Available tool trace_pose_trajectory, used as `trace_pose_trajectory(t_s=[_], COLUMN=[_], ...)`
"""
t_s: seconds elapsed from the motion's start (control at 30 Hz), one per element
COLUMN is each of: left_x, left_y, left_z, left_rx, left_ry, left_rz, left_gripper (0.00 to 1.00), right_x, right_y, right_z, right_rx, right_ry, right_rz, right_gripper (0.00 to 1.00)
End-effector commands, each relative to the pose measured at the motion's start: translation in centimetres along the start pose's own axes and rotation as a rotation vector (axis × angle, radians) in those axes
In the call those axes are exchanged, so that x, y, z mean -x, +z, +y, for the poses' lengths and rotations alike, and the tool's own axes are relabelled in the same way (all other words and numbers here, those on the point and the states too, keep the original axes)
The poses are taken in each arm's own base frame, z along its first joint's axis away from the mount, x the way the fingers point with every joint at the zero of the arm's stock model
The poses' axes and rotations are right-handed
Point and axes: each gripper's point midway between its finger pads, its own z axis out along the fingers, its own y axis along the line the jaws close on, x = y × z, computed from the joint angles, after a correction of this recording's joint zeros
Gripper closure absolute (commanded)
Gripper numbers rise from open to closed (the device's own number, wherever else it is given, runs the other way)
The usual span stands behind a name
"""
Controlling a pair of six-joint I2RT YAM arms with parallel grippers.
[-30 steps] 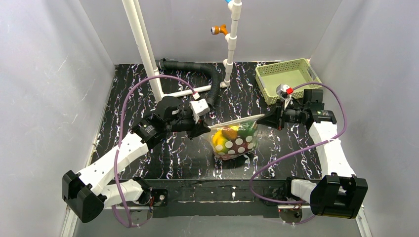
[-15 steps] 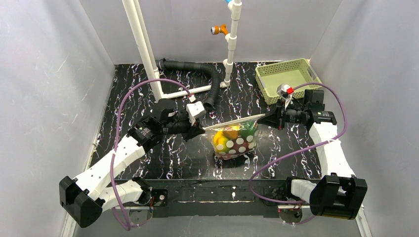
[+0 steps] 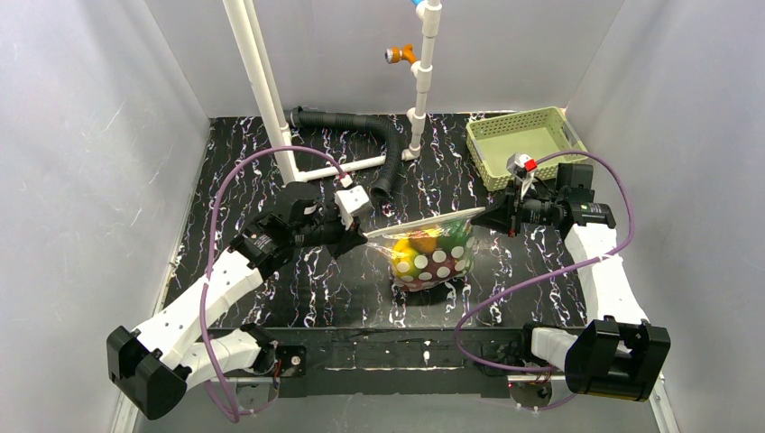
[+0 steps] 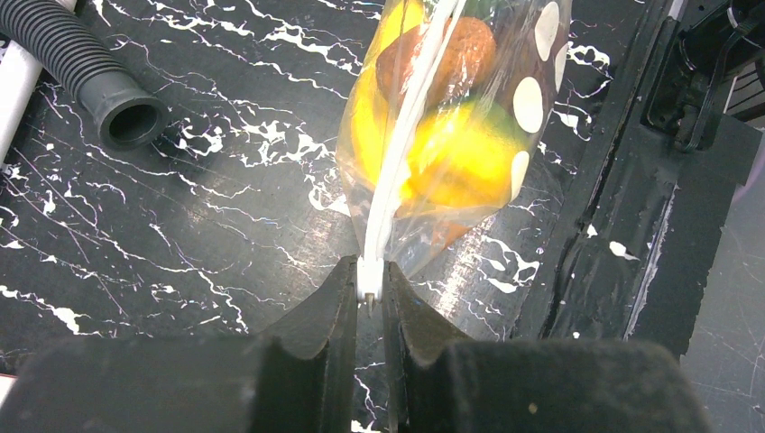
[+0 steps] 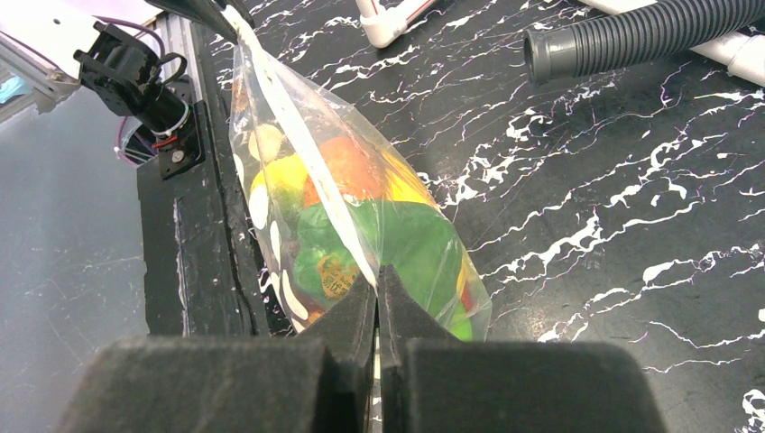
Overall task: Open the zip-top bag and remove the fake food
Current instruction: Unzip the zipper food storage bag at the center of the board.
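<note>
The zip-top bag (image 3: 431, 254) of fake food (image 3: 417, 251) stretches over mid-bench (image 3: 271, 180). The wrist views alone show the left jaws and right jaws each pinching an end of its zip strip. A corrugated hose (image 3: 347, 120) and a green basket (image 3: 483, 168) lie behind, well apart.

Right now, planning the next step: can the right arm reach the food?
Probably not. The right gripper is shut on the bag at its top edge, and the zip looks closed over the food.
</note>
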Motion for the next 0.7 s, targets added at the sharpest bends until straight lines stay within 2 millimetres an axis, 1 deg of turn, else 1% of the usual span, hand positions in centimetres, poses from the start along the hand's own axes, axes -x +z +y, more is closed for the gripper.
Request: trace_pose_trajectory(t_s=[0.0, 0.07, 0.1, 0.13, 0.2, 0.23, 0.3, 0.33, 0.4, 0.5, 0.6, 0.67], left_x=[-1.4, -0.9, -0.4, 0.2, 1.9, 2.6, 4.0, 4.6, 6.0, 8.0, 9.6, 10.2], left_y=[-1.0, -1.0, -1.0, -0.9, -0.9, -1.2, -1.5, -1.6, -1.7, -1.3, -0.3, 0.9], left_z=[0.7, 0.6, 0.4, -0.1, -0.9, -1.5, -2.1, -2.1, -1.9, -1.0, -0.7, -0.3], left_rx=[0.056, 0.052, 0.046, 0.024, -0.022, -0.055, -0.086, -0.090, -0.094, -0.091, -0.152, -0.176], left_ry=[-0.034, -0.064, -0.090, -0.121, -0.159, -0.175, -0.218, -0.239, -0.297, -0.399, -0.478, -0.543], left_rz=[0.043, 0.016, -0.008, -0.039, -0.120, -0.155, -0.209, -0.238, -0.293, -0.360, -0.374, -0.372], left_gripper=[1.00, 1.00, 0.90, 0.76, 0.44, 0.33, 0.06, 0.02, 0.02, 0.02, 0.02, 0.02], right_x=[0.8, 0.7, 0.7, 0.7, 0.5, 0.4, 0.3, 0.3, 0.3, 0.1, 0.0, 0.0], right_y=[-0.5, -0.5, -0.5, -0.4, -0.4, -0.3, -0.3, -0.2, -0.1, 0.0, 0.1, 0.1], right_z=[-0.8, -0.7, -0.6, -0.5, -0.3, -0.3, -0.2, -0.1, 0.0, 0.3, 0.4, 0.4], right_rx=[-0.039, -0.031, -0.023, -0.018, -0.007, -0.003, 0.005, 0.012, 0.022, 0.037, 0.044, 0.045], right_ry=[-0.057, -0.054, -0.056, -0.058, -0.058, -0.057, -0.063, -0.063, -0.067, -0.073, -0.077, -0.080], right_rz=[-0.019, -0.021, -0.023, -0.023, -0.022, -0.020, -0.017, -0.017, -0.017, -0.015, -0.013, -0.012], right_gripper=[0.99, 0.99, 0.99, 0.99, 0.99, 0.99, 0.99, 0.99, 0.99, 0.99, 0.99, 0.99])
